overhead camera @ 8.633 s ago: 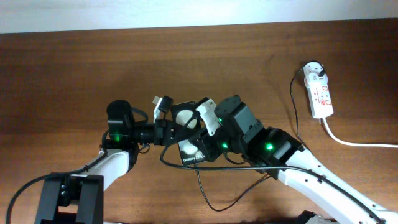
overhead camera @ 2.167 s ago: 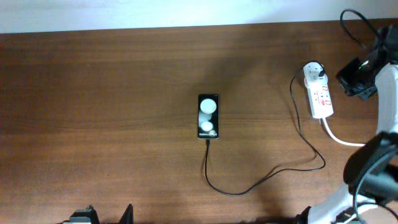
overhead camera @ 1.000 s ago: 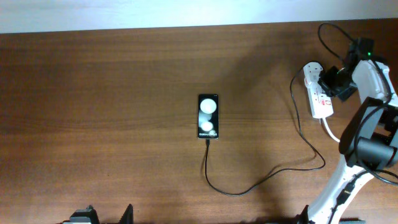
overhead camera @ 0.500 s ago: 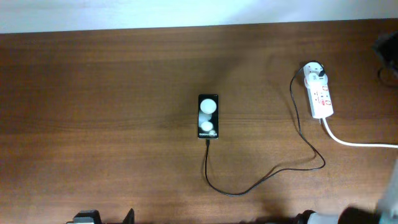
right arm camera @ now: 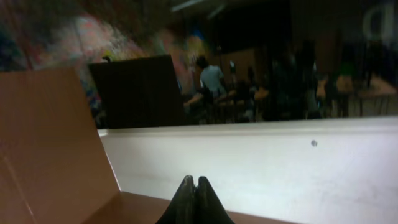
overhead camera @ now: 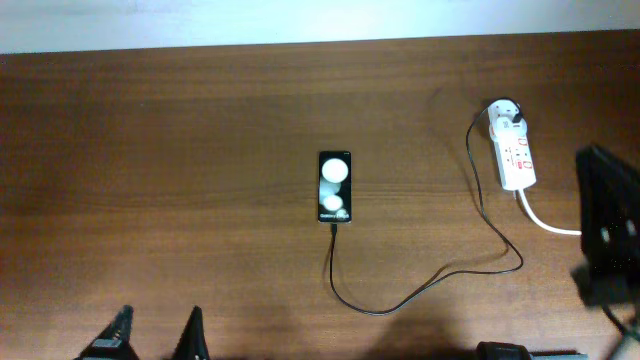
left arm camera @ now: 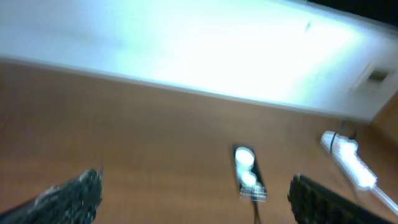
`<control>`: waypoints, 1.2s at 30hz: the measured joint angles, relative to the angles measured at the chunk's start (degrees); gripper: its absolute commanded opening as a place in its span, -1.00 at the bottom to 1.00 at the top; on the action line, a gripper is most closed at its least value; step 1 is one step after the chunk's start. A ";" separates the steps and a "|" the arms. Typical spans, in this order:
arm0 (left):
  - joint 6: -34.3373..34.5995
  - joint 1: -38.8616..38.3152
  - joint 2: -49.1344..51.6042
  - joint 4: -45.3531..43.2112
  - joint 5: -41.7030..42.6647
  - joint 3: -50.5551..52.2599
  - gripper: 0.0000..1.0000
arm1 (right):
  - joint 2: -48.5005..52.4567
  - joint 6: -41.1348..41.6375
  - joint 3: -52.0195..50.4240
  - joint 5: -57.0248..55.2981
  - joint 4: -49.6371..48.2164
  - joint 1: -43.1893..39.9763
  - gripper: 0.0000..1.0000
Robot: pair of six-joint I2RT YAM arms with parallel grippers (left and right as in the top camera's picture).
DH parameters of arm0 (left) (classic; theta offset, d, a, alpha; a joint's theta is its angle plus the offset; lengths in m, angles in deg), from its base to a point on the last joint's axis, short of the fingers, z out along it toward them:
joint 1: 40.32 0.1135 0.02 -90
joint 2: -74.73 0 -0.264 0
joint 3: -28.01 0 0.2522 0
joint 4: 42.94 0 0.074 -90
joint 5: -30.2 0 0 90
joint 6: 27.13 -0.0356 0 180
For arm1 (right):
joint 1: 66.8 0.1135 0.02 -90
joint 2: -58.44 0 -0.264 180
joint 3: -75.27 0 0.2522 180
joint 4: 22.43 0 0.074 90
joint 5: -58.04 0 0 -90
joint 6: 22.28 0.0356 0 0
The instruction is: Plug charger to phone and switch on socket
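Note:
The black phone (overhead camera: 335,187) lies flat mid-table, white circles on its face. The charger's thin black cable (overhead camera: 420,292) runs from the phone's lower end, loops right and climbs to the white adapter (overhead camera: 507,116), which sits in the far end of the white socket (overhead camera: 518,160). My left gripper (overhead camera: 158,316) is open and empty at the near edge. In the left wrist view it (left arm camera: 196,182) frames the phone (left arm camera: 247,175), with the socket (left arm camera: 348,158) far right. My right gripper (right arm camera: 194,183) is shut on nothing and faces the wall. The right arm (overhead camera: 605,235) is a dark blur.
The socket's thick white cord (overhead camera: 570,230) trails off the right edge, under the blurred right arm. A white wall (overhead camera: 300,20) borders the table's far side. Bare brown wood (overhead camera: 150,180) stretches left of the phone.
My right arm left the socket, swung out of view, and now shows as a blur at the right edge. The left fingers rose slightly at the bottom edge. Phone, cable and socket have not moved.

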 measured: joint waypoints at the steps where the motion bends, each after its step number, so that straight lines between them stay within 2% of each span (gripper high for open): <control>1: 0.00 0.00 0.00 -2.08 -0.04 0.02 0.99 | -3.41 -0.09 -1.84 0.00 -2.34 0.00 -0.91; 4: 0.00 0.00 0.00 -13.62 -0.20 0.76 0.98 | -7.82 -0.31 -4.55 0.00 -4.79 0.48 -0.87; 6: 0.00 0.00 0.00 -17.73 -0.22 3.41 0.98 | -8.41 -0.33 -5.29 -0.02 -5.20 1.66 -0.87; 9: 0.00 -0.02 0.02 -23.74 -0.17 11.32 0.99 | -9.33 -0.35 -5.46 0.00 -5.60 2.12 -0.83; 13: 0.00 -0.02 0.11 -37.62 -0.20 26.73 0.98 | -10.75 -0.35 -5.44 0.00 -6.03 2.99 -0.80; 19: 0.02 -0.02 0.15 -57.81 -0.17 44.41 0.99 | -10.78 -0.37 -5.46 0.00 -6.05 4.15 -0.79; 21: 0.00 -0.02 0.15 -61.57 -0.20 48.87 0.99 | -10.80 -0.48 -5.46 0.00 -6.08 4.55 -0.79; 23: 0.00 -0.02 0.17 -62.99 -0.20 51.87 0.98 | -10.82 -0.52 -5.46 0.00 -6.05 4.76 -0.79; 29: 0.00 -0.02 0.28 -56.85 -2.12 52.81 0.99 | -10.86 -0.87 -5.46 0.02 -6.05 4.79 -0.63; 36: 0.02 -0.02 0.28 -56.83 -2.36 52.81 0.98 | -10.86 -0.94 -5.46 0.00 -6.03 4.87 -0.62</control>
